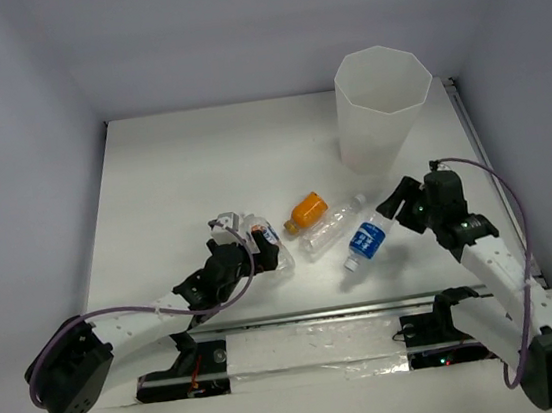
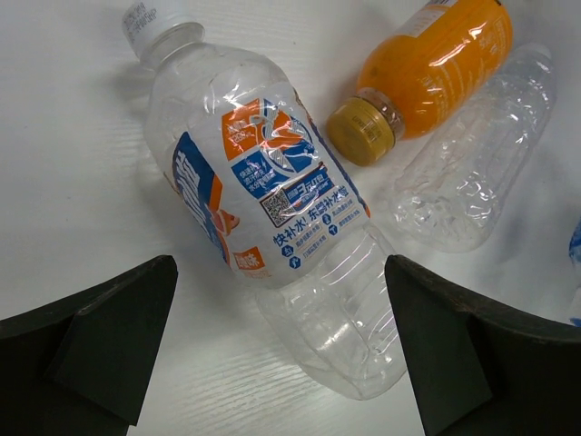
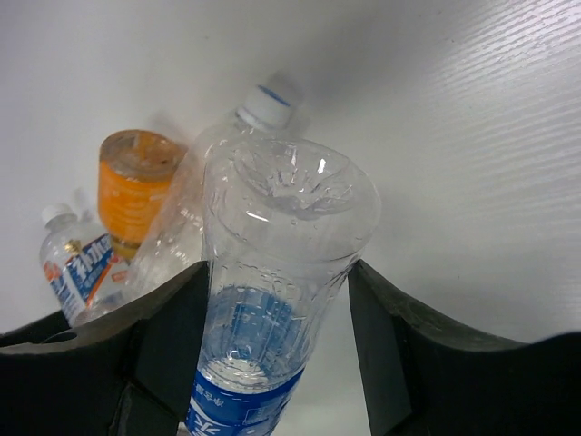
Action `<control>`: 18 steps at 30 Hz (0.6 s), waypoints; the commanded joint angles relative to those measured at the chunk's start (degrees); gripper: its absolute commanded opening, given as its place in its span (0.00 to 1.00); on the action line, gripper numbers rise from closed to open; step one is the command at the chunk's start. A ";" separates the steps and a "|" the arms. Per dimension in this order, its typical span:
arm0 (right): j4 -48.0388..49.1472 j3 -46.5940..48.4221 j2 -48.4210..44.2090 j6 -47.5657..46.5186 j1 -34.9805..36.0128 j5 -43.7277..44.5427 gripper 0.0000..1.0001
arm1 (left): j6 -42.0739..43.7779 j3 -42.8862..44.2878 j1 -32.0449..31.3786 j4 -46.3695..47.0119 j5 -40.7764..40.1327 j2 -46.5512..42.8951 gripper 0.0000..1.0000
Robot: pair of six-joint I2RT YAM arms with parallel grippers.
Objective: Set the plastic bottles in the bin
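The bin (image 1: 384,102) stands upright at the back right. My right gripper (image 1: 400,207) (image 3: 277,291) is shut on a clear blue-labelled bottle (image 1: 366,241) (image 3: 272,263) and holds it tilted, its cap pointing away from the wrist. My left gripper (image 1: 245,254) (image 2: 280,300) is open, with its fingers on either side of the base of a clear bottle with a white, orange and blue label (image 1: 265,240) (image 2: 263,200) that lies on the table. An orange bottle (image 1: 307,210) (image 2: 427,64) and a clear unlabelled bottle (image 1: 331,228) (image 2: 472,163) lie side by side between the arms.
White walls close in the table (image 1: 181,168) on the left, back and right. A metal rail (image 1: 319,314) runs along the near edge in front of the arm bases. The bin stands close behind my right arm.
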 commanded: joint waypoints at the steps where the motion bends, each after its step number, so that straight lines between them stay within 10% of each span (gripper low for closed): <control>1: -8.21 5.27 -6.47 -2.72 0.39 -1.82 0.44 | -1.26 1.80 -0.30 2.67 -0.70 -2.79 0.99; 12: 3.28 24.95 -5.97 -3.60 0.39 -9.47 0.44 | -3.99 3.20 -0.30 1.88 -4.30 -1.48 0.99; 18: 11.62 38.83 4.65 -8.17 0.39 3.50 0.43 | -5.30 4.61 -0.30 2.23 -6.14 0.46 0.99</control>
